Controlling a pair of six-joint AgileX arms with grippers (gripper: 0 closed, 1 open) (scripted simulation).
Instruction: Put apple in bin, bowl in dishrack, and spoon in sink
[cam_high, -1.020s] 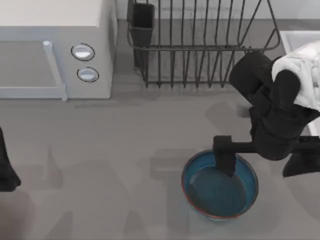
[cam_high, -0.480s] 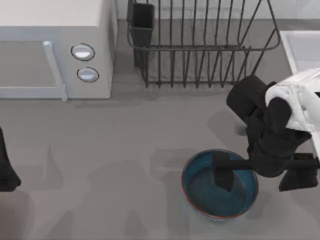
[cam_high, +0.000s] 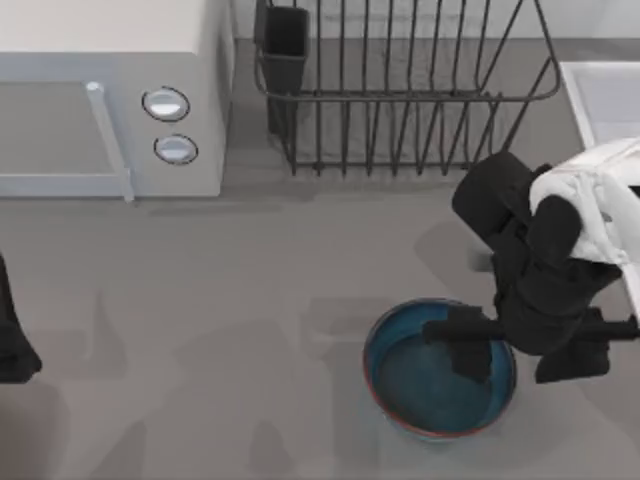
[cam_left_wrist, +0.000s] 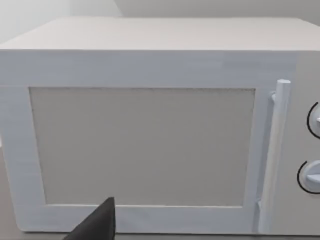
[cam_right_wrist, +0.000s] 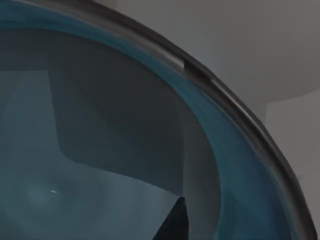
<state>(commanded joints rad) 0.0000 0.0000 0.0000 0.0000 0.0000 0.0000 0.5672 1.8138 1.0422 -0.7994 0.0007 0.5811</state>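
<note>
over the bowl's (cam_high: 420, 385) right rim — the right pincer (cam_high: 520, 350) straddling it.

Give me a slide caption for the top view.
Right gripper straddles the teal bowl's right rim, below the dishrack.

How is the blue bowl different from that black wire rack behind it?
The bowl is round, solid and teal-blue with a reddish-brown rim; the dishrack is black, open wire with upright bars. The bowl is far smaller than the dishrack. The right gripper straddles the bowl's right rim, while nothing touches the dishrack. Both rest on the grey table.
</note>
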